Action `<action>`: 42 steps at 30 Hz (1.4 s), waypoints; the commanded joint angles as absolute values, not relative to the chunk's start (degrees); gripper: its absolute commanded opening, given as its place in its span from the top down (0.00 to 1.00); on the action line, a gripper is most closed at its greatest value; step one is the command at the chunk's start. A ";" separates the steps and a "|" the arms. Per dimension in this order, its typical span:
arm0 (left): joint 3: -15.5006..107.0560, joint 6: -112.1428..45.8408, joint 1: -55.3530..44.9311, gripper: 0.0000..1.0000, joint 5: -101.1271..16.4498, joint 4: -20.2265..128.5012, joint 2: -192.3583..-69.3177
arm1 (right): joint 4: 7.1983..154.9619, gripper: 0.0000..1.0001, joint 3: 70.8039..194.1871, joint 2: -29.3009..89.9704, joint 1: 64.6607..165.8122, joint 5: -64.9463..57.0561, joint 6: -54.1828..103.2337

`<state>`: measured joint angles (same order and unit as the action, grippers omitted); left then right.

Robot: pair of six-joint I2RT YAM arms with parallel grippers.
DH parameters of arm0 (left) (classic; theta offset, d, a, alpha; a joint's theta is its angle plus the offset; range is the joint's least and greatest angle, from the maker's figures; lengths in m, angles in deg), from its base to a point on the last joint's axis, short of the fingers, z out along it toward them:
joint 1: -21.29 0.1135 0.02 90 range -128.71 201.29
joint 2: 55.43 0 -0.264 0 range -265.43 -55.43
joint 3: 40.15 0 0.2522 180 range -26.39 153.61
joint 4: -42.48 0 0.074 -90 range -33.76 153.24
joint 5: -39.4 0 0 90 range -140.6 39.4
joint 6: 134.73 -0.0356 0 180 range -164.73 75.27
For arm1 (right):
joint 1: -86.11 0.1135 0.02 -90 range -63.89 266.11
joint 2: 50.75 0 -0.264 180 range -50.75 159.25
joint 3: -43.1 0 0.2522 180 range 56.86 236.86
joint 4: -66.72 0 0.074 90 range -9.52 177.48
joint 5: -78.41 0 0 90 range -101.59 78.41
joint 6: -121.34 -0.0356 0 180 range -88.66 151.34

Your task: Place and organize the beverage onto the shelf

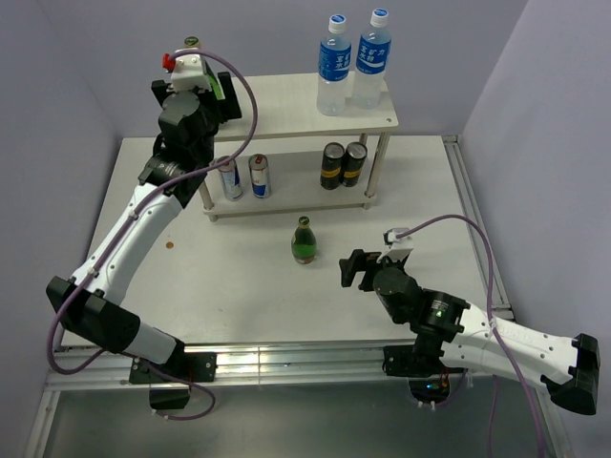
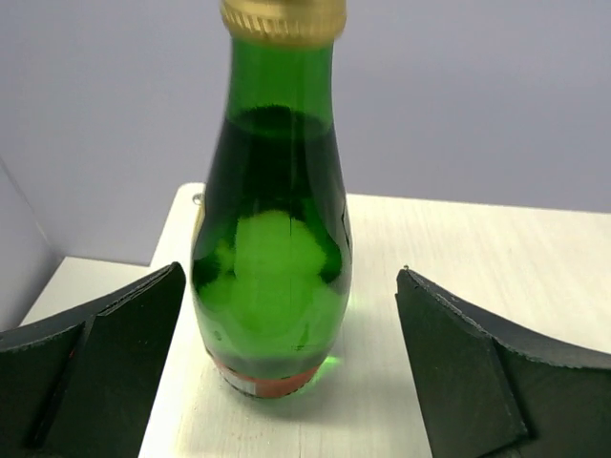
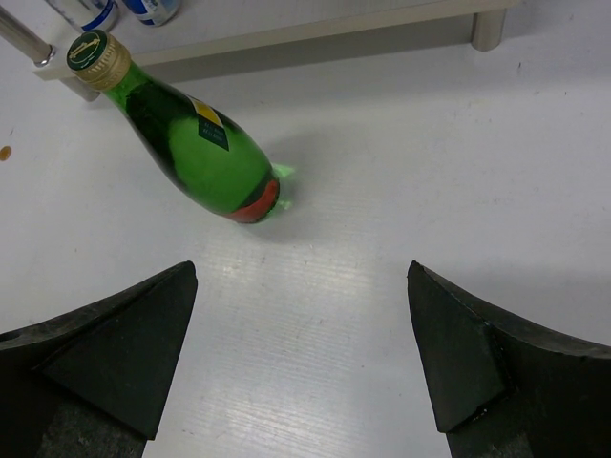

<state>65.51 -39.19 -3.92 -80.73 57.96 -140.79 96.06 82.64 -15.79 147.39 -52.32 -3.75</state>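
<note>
Atop the pale two-tier wooden shelf (image 1: 286, 105), left end: gold-capped green glass bottle (image 2: 272, 267), upright inside the left claw (image 2: 288, 277), which gapes wide, touching nothing.
Before the shelf: second green glass bottle (image 1: 304, 240), standing on the white counter (image 1: 239, 286).
Right claw (image 3: 302, 277): open, empty, near that bottle.

Cream two-tier shelf (image 1: 286, 100), water bottles (image 1: 334, 67) atop, cans (image 1: 332, 164) below; green bottle (image 1: 305, 240) upright just in front.

No legible text anywhere. Water bottles (image 1: 334, 62) on shelf (image 1: 286, 100): blue labels w/ white marks, too small to read. Green bottle (image 3: 196, 148) on table (image 3: 401, 191): small yellow-blue label, print blurred; gold cap (image 3: 98, 59) emblem unreadable.
</note>
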 commanded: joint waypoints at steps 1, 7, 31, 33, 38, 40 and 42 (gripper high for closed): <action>65.63 -40.95 -4.46 0.01 -82.85 56.07 -137.35 | 94.90 0.02 82.35 -16.38 147.11 -53.25 -4.52; 65.72 -42.01 -6.04 0.01 -85.75 58.70 -136.12 | 95.60 0.02 82.26 -17.35 147.02 -53.60 -4.70; 6.51 -24.52 -31.27 0.01 -70.04 43.71 -108.51 | 93.85 0.02 82.61 -14.71 147.10 -53.60 -5.49; -2.86 -21.71 -32.06 0.01 -69.15 32.11 -108.96 | 94.54 0.02 83.22 -14.54 147.10 -53.60 -5.57; -10.22 -19.25 -32.06 0.01 -66.96 19.34 -114.39 | 96.91 0.02 83.49 -15.94 147.02 -54.04 -5.57; -10.39 -18.98 -32.06 0.01 -66.16 16.53 -116.68 | 97.27 0.02 83.14 -16.55 147.02 -54.47 -5.66; -10.48 -18.28 -32.06 0.01 -64.85 12.93 -120.37 | 97.27 0.02 82.97 -16.82 147.10 -54.39 -5.84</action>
<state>-11.85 -21.00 -31.94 -68.31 27.88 -117.49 96.84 82.55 -15.85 147.34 -52.58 -4.89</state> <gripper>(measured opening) 0.993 0.979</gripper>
